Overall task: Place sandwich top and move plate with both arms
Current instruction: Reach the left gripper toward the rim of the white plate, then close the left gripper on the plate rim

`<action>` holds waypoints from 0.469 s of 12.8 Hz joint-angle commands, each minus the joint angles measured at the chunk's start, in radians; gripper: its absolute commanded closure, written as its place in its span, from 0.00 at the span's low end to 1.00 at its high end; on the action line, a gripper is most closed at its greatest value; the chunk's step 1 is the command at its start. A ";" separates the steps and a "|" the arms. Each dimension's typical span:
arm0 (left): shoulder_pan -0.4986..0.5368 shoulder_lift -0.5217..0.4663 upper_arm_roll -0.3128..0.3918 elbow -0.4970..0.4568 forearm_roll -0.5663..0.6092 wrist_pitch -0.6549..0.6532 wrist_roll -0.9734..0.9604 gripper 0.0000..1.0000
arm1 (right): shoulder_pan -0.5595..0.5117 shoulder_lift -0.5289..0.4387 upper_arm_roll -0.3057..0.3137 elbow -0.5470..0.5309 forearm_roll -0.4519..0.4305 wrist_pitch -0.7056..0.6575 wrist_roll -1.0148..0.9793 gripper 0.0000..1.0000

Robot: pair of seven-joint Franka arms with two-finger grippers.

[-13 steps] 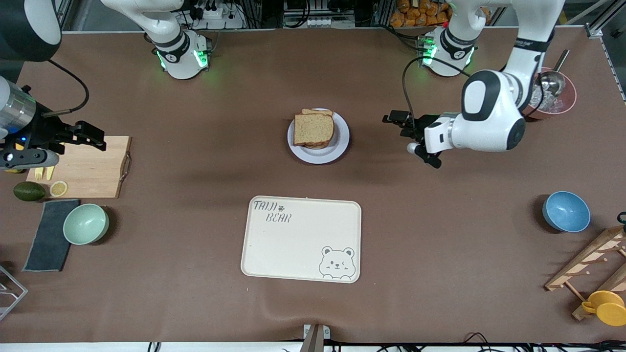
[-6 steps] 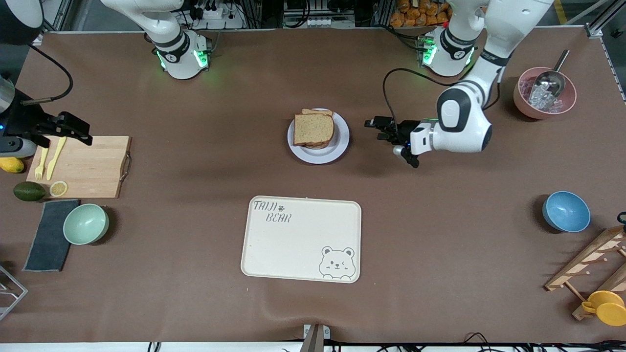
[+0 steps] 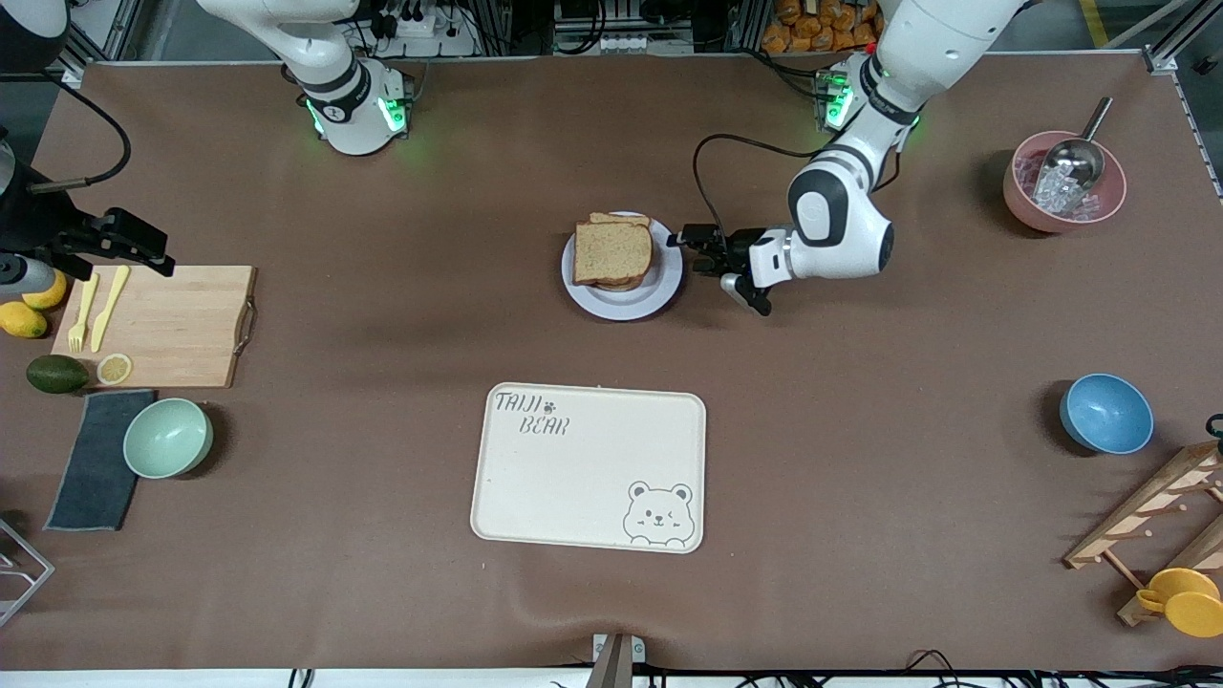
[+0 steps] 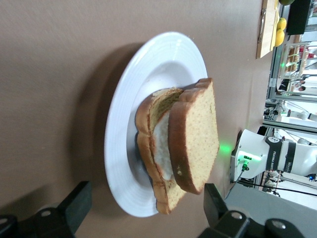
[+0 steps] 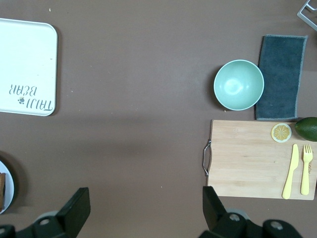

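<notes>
Left claw point(image 3: 696, 250), jaws apart and empty, sits level with the plate point(image 3: 666, 277) rim at frame centre, bread top point(image 3: 612, 251) already seated; right claw point(image 3: 115, 250), jaws apart, waits at left edge and must take the plate's free rim.

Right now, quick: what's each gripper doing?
Left gripper: jaws open, empty, beside the plate.
Right gripper: jaws open, empty, over the cutting board.

Left gripper point(image 3: 690, 250): jaws wide, low at plate point(image 3: 669, 277) rim, sandwich point(image 3: 613, 254) straight ahead | bare table around it | Right gripper point(image 3: 143, 250): jaws wide, over cutting board point(image 3: 182, 325) edge, fork point(image 3: 80, 311) and knife point(image 3: 107, 306) below
</notes>
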 commanded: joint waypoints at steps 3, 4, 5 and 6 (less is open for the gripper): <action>-0.011 0.080 0.000 0.004 -0.149 0.013 0.184 0.00 | 0.009 -0.026 -0.011 -0.029 0.014 0.008 -0.006 0.00; -0.010 0.080 0.000 0.006 -0.149 0.013 0.185 0.00 | 0.009 -0.026 -0.011 -0.029 0.014 0.007 -0.006 0.00; -0.008 0.080 0.000 0.009 -0.149 0.013 0.185 0.00 | 0.009 -0.026 -0.010 -0.029 0.014 0.007 -0.006 0.00; -0.002 0.079 0.000 0.013 -0.149 0.013 0.185 0.00 | 0.009 -0.026 -0.011 -0.029 0.014 0.007 -0.006 0.00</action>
